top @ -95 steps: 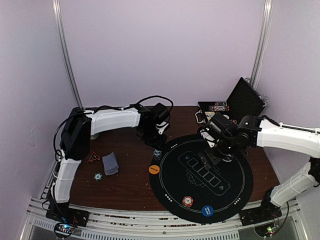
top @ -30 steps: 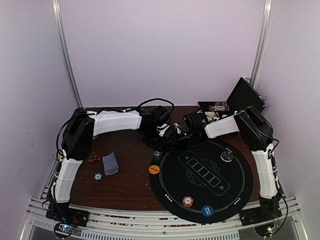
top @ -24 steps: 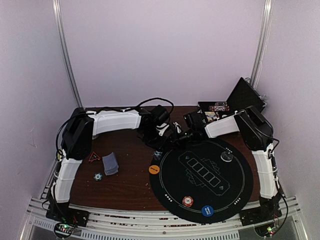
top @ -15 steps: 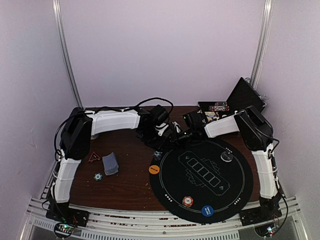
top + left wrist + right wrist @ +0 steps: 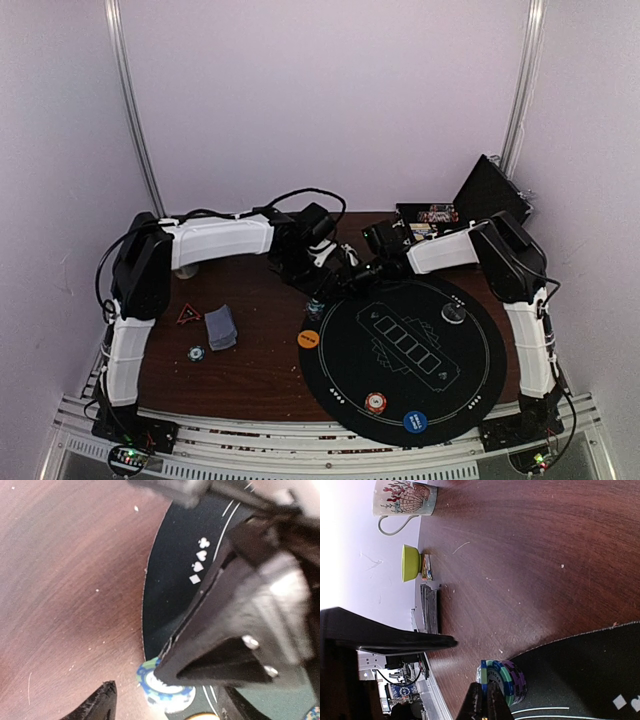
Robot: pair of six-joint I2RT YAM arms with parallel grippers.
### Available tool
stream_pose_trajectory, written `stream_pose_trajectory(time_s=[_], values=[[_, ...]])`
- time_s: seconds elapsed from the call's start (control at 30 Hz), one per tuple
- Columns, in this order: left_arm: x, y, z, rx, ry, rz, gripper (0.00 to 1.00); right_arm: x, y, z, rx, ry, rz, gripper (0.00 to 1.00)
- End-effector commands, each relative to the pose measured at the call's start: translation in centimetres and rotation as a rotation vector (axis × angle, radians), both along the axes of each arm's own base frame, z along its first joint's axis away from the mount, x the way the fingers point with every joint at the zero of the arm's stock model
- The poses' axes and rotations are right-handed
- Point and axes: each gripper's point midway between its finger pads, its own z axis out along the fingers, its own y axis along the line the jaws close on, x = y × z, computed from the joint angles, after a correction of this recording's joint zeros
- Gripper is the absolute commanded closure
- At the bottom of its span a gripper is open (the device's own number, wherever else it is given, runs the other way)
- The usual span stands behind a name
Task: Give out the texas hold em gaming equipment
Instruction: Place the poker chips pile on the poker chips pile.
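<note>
Task item: chip stack (image 5: 506, 680) of green, blue and purple striped chips, on the wooden tabletop (image 5: 520, 555) at the rim of the round black mat (image 5: 470, 370).
Right arm: right pincer (image 5: 487, 700) pressed together, tips just in front of the stack; I cannot tell if they touch it.
Left arm: left pincer (image 5: 167, 706) spread, a finger on either side of the stack, apart from it.
In the way: the right pincer hides part of the mat in the left wrist view.
On the mat: red-striped chip (image 5: 375, 402), blue disc (image 5: 415, 421).
Elsewhere: card deck (image 5: 220, 327), shell-print mug (image 5: 405, 497), yellow-green bowl (image 5: 411, 562).

Shell-print mug (image 5: 404, 497), yellow-green bowl (image 5: 410, 563), open black case (image 5: 490, 200)
</note>
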Motion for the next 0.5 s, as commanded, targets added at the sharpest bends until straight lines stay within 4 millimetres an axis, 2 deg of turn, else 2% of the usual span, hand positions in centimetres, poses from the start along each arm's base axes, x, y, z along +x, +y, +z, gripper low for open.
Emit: stream_pose_trajectory(time_s=[0.0,0.2,0.37,0.47], values=[[-0.2,0.1,2.9,-0.033,-0.053,-0.025,0.26,-0.7,0.5,2.2,0.013,-0.03,0.038,1.0],[-0.8,0.8,3.1,-0.018,-0.058,-0.049,0.24,-1.3,0.5,1.6,-0.008,-0.02,0.054,0.98],[-1.1,1.1,3.1,-0.013,-0.066,-0.063,0.23,-1.2,0.8,1.6,-0.021,-0.027,0.059,0.89],[-1.1,1.2,3.0,-0.008,-0.065,-0.067,0.21,-1.0,0.9,1.7,-0.045,-0.042,0.064,0.8]])
